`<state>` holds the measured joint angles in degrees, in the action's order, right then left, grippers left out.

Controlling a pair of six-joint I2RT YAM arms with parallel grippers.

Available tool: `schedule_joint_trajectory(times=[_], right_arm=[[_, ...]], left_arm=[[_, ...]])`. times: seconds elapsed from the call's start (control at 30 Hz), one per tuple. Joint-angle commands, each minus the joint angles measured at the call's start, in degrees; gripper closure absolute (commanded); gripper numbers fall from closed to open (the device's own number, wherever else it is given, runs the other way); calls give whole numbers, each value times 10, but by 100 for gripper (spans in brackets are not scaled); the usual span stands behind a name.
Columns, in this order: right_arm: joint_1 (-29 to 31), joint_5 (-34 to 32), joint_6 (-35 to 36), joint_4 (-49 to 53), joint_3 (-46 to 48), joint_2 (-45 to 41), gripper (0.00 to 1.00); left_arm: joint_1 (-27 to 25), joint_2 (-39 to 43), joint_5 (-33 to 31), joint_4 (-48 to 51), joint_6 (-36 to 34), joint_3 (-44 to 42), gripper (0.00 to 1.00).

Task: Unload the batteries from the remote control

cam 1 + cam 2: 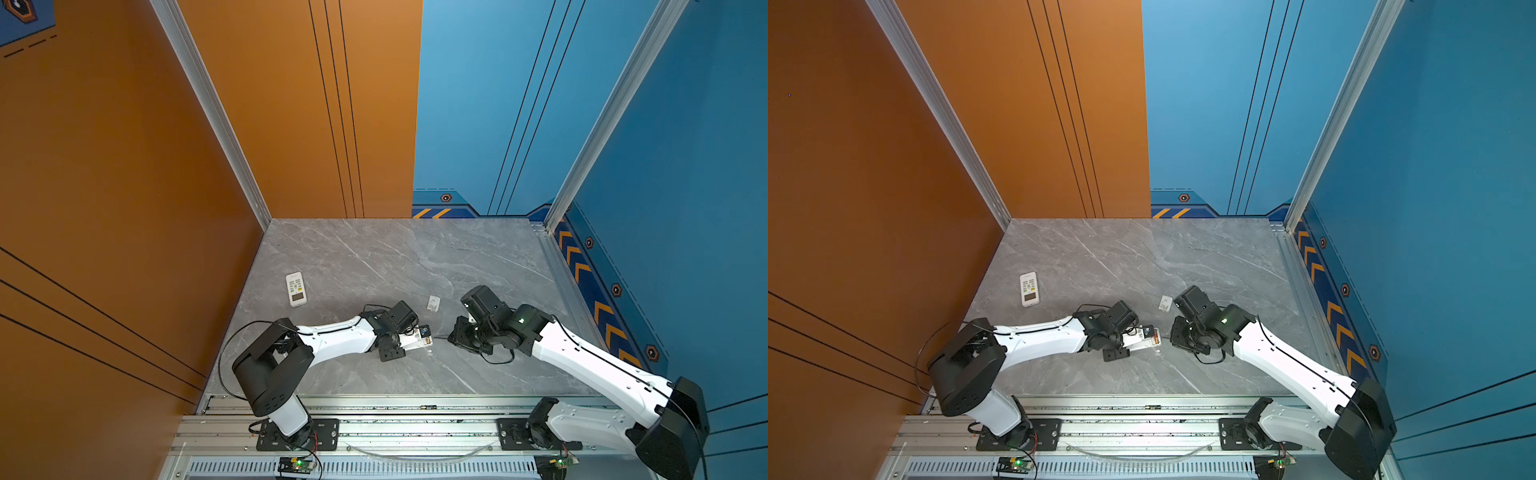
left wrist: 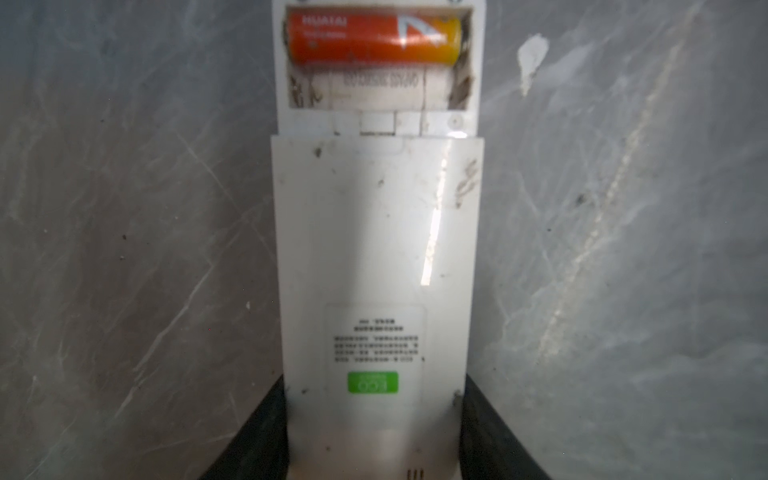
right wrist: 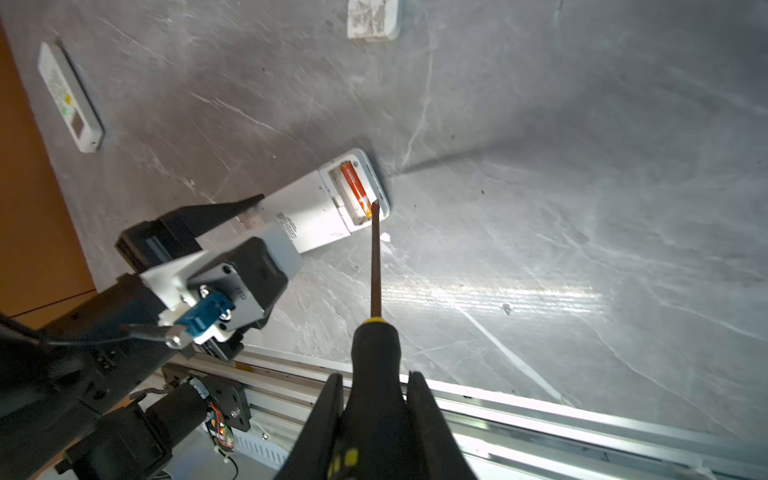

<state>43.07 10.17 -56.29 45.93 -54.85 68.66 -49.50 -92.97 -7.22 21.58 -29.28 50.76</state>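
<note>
A white remote control (image 2: 374, 249) lies face down on the grey table, its battery bay uncovered. One orange-red battery (image 2: 374, 39) sits in the bay's outer slot, and the slot beside it is bare white. My left gripper (image 2: 374, 415) is shut on the remote's other end, one black finger on each long side. My right gripper (image 3: 374, 399) is shut on the black-and-yellow handle of a screwdriver (image 3: 376, 266). The screwdriver's tip is near the yellow end of the battery (image 3: 355, 189). In both top views the two grippers face each other over the remote (image 1: 417, 338) (image 1: 1144, 336).
A second white remote (image 1: 296, 289) (image 1: 1029, 289) lies button side up at the left. A small white cover (image 1: 434, 303) (image 1: 1165, 303) lies behind the grippers. A white fleck (image 2: 532, 54) is beside the bay. A small dark cylinder (image 1: 428, 407) rests on the front rail.
</note>
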Motion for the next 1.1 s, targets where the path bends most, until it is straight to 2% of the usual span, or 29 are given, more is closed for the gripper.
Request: schedule_joint_trajectory(times=[0.0,0.37,1.07], right_arm=[[10,13,14,49,-26,20,100],[11,8,-2,6,-52,29,100],[8,5,9,12,-64,82,100]], left_arm=[[-6,11,-26,2,0,-14,100],[-9,14,-26,1,2,-15,100],[-9,14,-28,2,4,-11,100]])
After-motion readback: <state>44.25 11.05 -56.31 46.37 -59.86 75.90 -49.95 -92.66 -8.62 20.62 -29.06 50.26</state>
